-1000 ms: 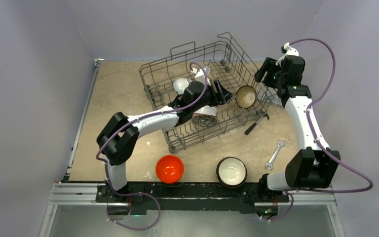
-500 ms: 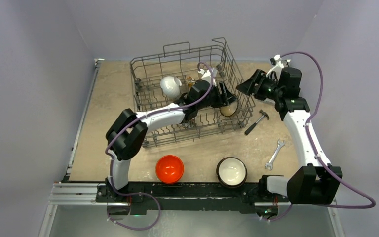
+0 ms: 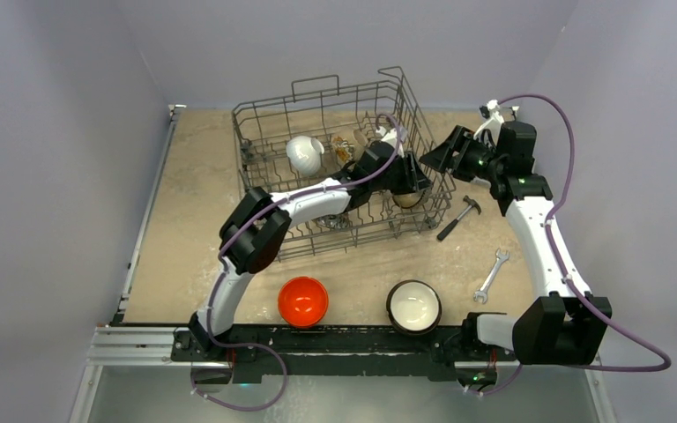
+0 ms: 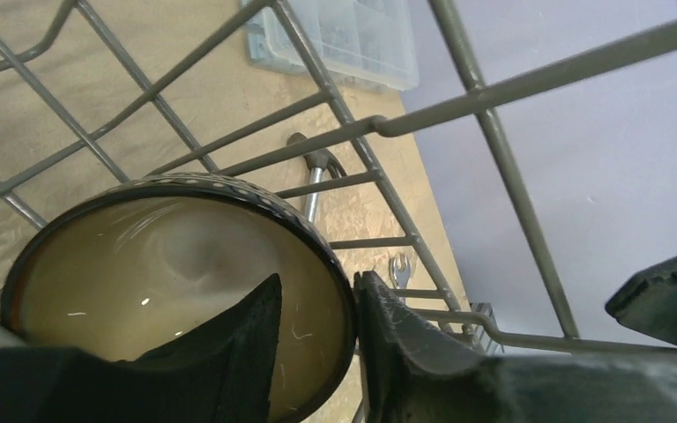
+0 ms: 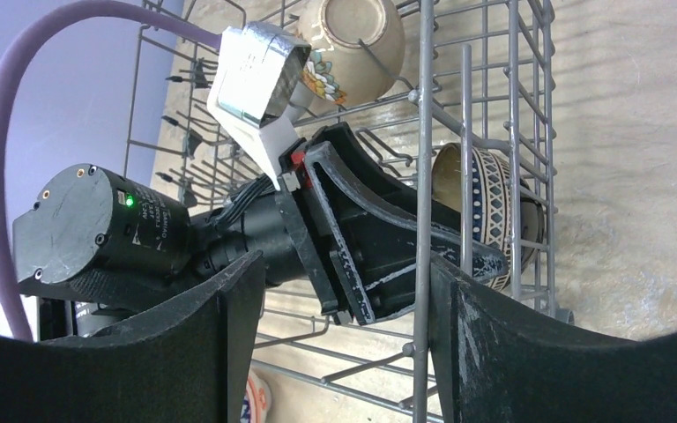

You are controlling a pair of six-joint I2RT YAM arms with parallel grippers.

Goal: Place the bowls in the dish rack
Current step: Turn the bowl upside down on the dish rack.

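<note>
Currently, operator, your stock reads:
- Dish rack [image 3: 317, 110]: on the table toward 12 o'clock, holding 4 bowls
- Blue-patterned bowl [image 4: 167, 273]: tipped on edge at the rack's 3 o'clock wall, cream inside
- Left gripper [image 4: 317, 291]: inside the rack, 1 finger [image 4: 229, 352] in the bowl and 1 outside its rim. The jaws are still closing
- Right gripper [image 5: 344, 264]: just outside the rack's 3 o'clock wall, jaws spread wide, an upright wire between them, nothing held
- White bowl [image 3: 303, 155]: in the rack at 10 o'clock, on its side
- Floral bowl [image 5: 353, 35]: in the rack at 12 o'clock
- Orange bowl [image 3: 303, 300]: upright on the table at 6 o'clock of the rack
- Dark bowl with cream inside [image 3: 413, 306]: upright, at 5 o'clock
- Hammer [image 3: 458, 217]: just beside the rack at 4 o'clock
- Wrench [image 3: 491, 270]: farther out, also at 4 o'clock
</note>
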